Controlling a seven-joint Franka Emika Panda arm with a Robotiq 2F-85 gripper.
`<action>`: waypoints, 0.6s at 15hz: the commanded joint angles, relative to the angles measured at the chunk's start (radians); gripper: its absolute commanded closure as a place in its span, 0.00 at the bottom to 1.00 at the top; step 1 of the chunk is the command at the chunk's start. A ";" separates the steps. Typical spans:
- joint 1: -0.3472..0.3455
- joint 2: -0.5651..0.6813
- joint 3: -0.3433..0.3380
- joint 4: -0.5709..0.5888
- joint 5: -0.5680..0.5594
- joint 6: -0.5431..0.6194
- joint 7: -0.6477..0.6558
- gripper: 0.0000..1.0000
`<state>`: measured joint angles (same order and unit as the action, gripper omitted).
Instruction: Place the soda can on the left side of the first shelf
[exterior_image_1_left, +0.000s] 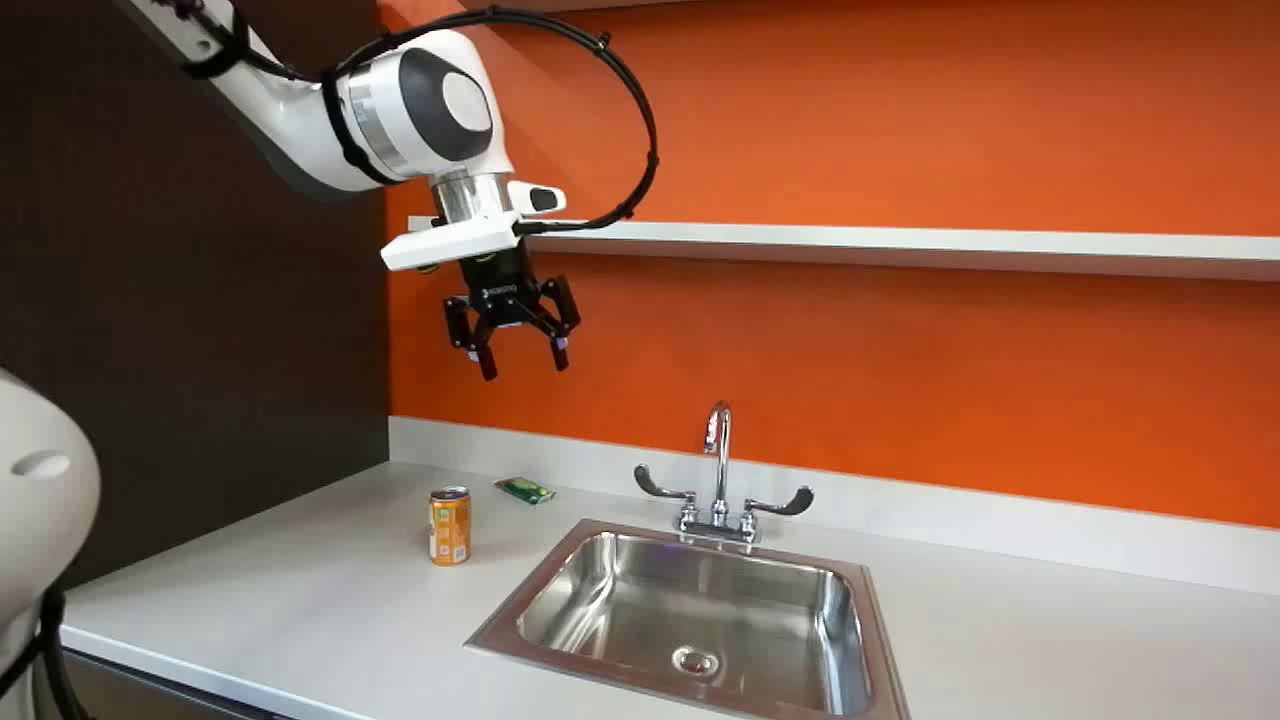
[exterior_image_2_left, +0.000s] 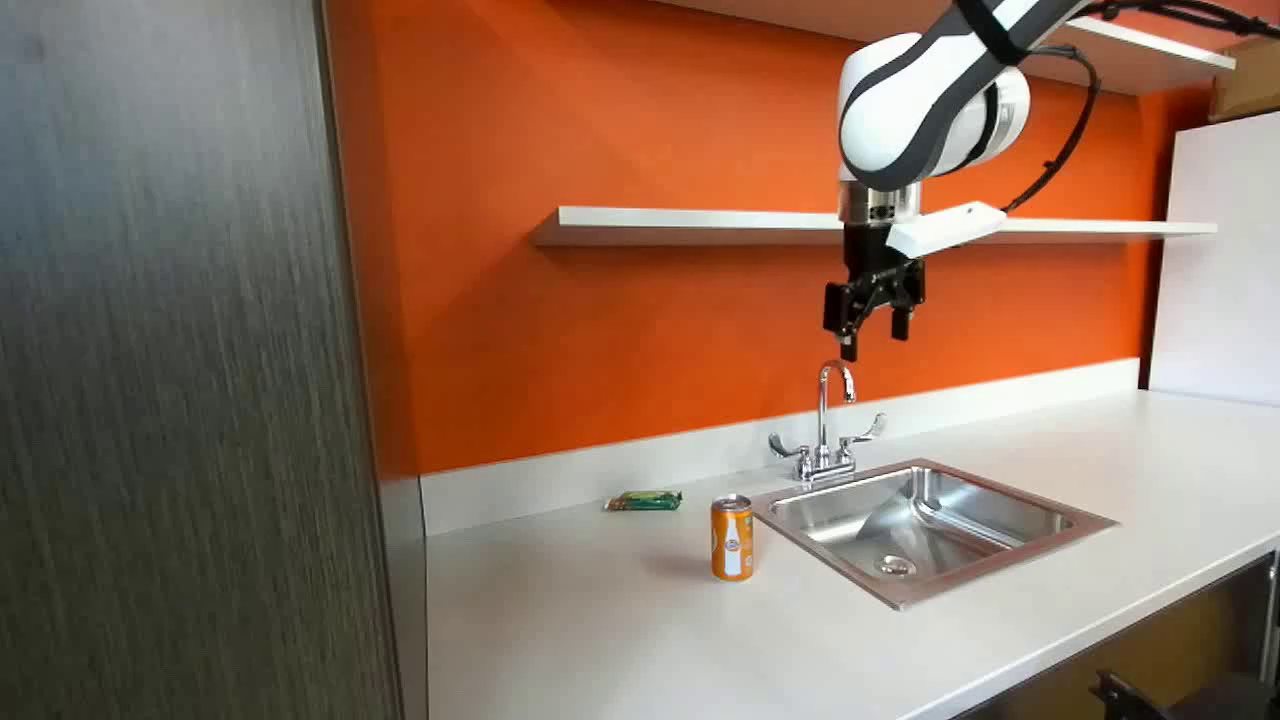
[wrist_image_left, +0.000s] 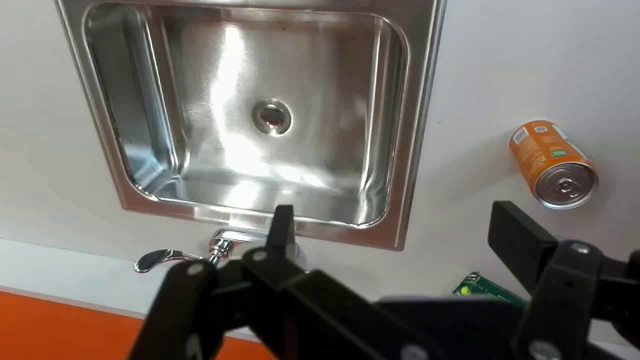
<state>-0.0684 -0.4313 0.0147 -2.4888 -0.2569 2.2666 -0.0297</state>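
Gripper (exterior_image_1_left: 524, 366) empty, jaws apart. Soda can (exterior_image_1_left: 450, 525) stands upright on countertop (exterior_image_1_left: 300, 600), well below gripper, off to its right-hand jaw's side in wrist view; likely needs sideways shift first.

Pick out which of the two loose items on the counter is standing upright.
The orange soda can: it stands on end, whereas the other item, the green packet, lies flat, closer to the backsplash.
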 joint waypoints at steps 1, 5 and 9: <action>0.006 0.000 -0.005 0.002 -0.002 -0.004 0.001 0.00; 0.036 0.020 -0.019 0.017 0.065 -0.045 -0.032 0.00; 0.053 0.033 0.002 0.014 0.083 -0.063 -0.004 0.00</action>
<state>-0.0331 -0.4128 0.0069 -2.4892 -0.1915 2.2381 -0.0337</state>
